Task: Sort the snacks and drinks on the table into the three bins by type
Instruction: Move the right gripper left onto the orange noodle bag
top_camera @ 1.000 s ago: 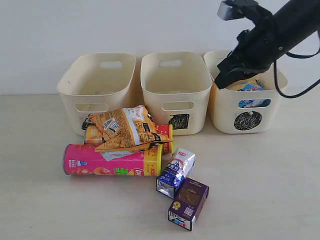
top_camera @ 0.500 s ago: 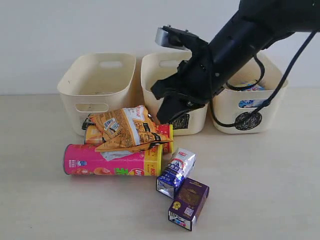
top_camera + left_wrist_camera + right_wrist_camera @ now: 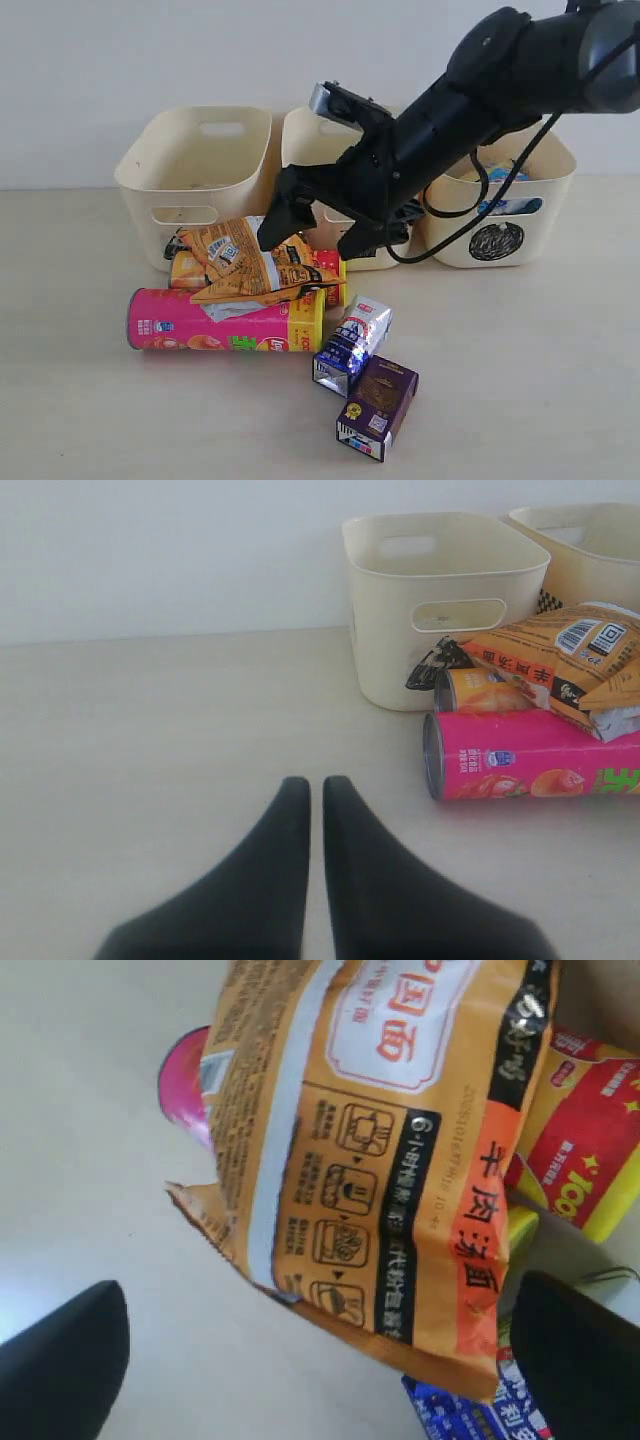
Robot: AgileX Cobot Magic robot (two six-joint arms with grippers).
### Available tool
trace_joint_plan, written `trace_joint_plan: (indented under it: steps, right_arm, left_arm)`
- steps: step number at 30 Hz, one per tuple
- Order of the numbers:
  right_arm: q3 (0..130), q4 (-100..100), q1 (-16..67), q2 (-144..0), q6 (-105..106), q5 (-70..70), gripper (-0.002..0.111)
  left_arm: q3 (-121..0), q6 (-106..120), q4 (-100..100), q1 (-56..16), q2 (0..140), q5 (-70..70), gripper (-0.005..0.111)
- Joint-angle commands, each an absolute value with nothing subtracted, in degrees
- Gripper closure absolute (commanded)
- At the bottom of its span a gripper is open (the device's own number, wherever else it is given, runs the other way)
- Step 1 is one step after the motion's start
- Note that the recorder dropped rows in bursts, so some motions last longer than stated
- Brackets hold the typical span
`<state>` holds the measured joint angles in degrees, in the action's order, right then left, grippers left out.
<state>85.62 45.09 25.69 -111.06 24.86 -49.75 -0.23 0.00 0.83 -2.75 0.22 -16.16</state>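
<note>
The orange foil bag lies on the pink chip tube and the yellow tube. My right gripper reaches across from the right and hovers open just above the bag's right end. In the right wrist view the orange bag fills the space ahead of the open right gripper, with nothing held. A blue-and-white carton and a purple carton lie in front. My left gripper is shut and empty, well above the table, left of the pink tube.
Three cream bins stand along the back: the left bin, the middle bin partly behind my arm, and the right bin with a blue packet showing inside. The right arm's cable hangs before the right bin.
The right arm has swung from over the right bin leftward and down to the orange bag, with its jaws spread. The objects on the table have not moved.
</note>
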Motion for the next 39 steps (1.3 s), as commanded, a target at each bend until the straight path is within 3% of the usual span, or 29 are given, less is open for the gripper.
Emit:
trace_joint_plan:
  steps: [1, 11, 39]
  right_arm:
    - [85.33, 44.50, 25.73, -113.07, 21.68, -46.04, 0.015]
    - [85.33, 41.64, 25.73, -115.31, 20.66, -45.16, 0.015]
    - [85.33, 62.66, 25.82, -119.48, 28.05, -42.02, 0.015]
  left_arm:
    - [0.00, 0.42, 0.94, -2.62, 0.00, -15.99, 0.103]
    - [0.00, 0.42, 0.94, -2.62, 0.00, -15.87, 0.103]
    - [0.00, 0.42, 0.94, -2.62, 0.00, -16.09, 0.103]
